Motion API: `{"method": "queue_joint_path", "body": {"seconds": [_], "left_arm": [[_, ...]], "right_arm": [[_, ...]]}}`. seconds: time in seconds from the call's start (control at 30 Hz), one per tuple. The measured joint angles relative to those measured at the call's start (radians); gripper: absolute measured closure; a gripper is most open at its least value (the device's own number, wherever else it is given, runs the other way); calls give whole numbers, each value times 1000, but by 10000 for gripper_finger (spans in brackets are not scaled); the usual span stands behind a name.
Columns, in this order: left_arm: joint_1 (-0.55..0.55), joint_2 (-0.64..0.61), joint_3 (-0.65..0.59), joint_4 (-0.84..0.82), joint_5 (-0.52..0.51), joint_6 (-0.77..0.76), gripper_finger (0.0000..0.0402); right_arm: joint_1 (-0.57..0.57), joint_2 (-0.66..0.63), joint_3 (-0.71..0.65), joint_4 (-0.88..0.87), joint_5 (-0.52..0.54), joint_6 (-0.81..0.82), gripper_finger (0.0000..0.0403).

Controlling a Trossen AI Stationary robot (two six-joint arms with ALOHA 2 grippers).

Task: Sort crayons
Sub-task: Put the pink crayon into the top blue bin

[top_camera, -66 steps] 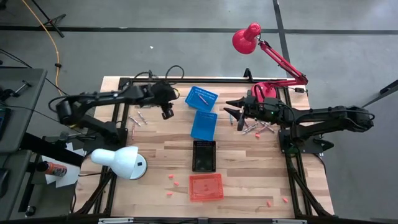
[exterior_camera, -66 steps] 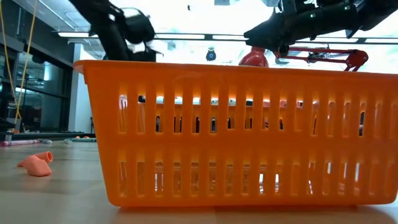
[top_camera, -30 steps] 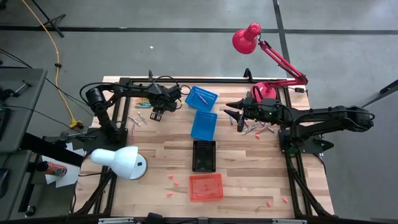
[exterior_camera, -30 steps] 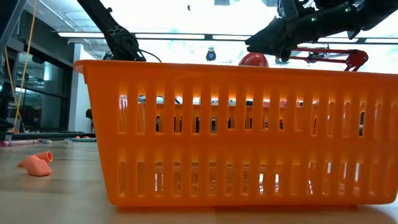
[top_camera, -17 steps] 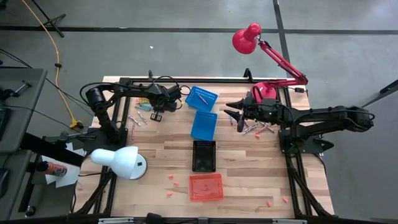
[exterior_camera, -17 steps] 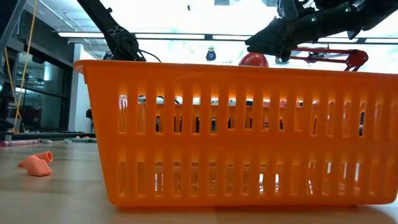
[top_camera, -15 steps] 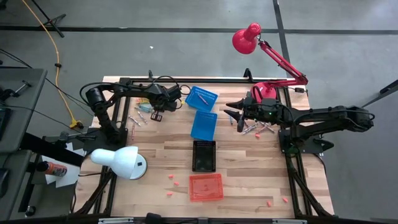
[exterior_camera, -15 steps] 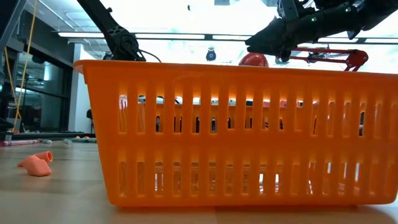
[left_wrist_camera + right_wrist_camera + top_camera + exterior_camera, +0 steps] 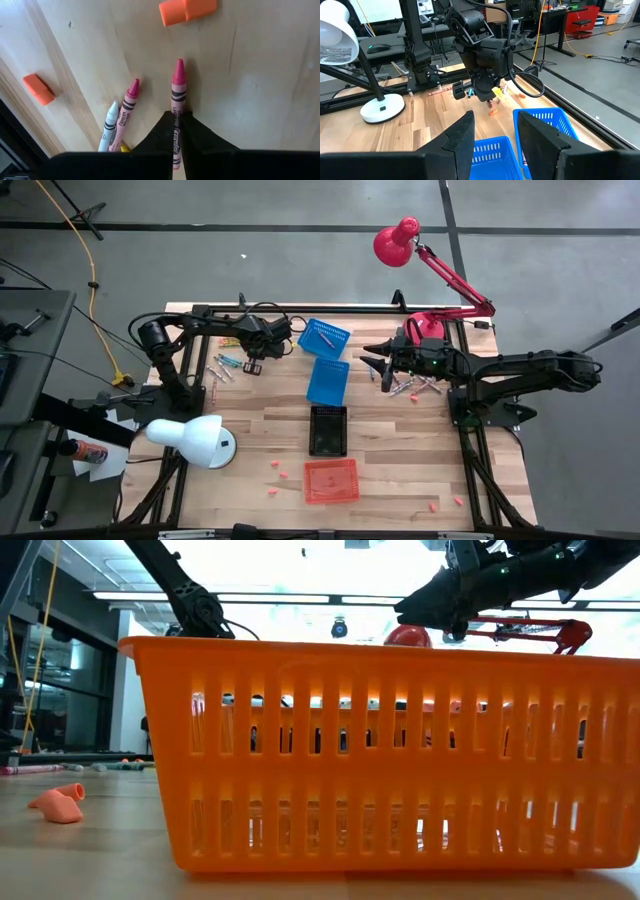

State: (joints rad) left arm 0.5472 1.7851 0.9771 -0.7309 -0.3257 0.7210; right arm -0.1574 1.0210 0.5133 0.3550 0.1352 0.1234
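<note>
Pink crayon [image 9: 177,95] now pinched: your left gripper [image 9: 177,131] has just snapped shut on it.
From the orange basket [image 9: 331,481] at six o'clock, look out to ten o'clock; the crayon lies on the wood among loose crayons [image 9: 226,366], ready to lift. Your right gripper [image 9: 493,131] waits agape at two o'clock beside the blue baskets [image 9: 327,381].

table [image 9: 260,100]: pale matt wood | crayon [image 9: 177,95]: paper-wrapped | basket [image 9: 380,755]: glossy slotted plastic

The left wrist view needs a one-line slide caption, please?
Left gripper shut on a pink crayon lying on the wooden table.
</note>
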Motion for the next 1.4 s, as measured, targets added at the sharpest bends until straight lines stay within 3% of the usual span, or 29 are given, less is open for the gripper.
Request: {"method": "queue_joint_path", "body": {"seconds": [0.4, 0.8, 1.2, 1.4], "left_arm": [[0, -22, -4, -4, 14, -13, 401], [-15, -203, -4, 25, 162, -91, 401], [-63, -488, -2, 457, 650, -323, 401], [-144, -521, -127, 833, 768, -424, 401]], "right_arm": [[0, 0, 0, 0, 0, 0, 258], [0, 0, 0, 0, 0, 0, 258], [0, 0, 0, 0, 0, 0, 258], [0, 22, 1, 44, -40, -34, 258]]}}
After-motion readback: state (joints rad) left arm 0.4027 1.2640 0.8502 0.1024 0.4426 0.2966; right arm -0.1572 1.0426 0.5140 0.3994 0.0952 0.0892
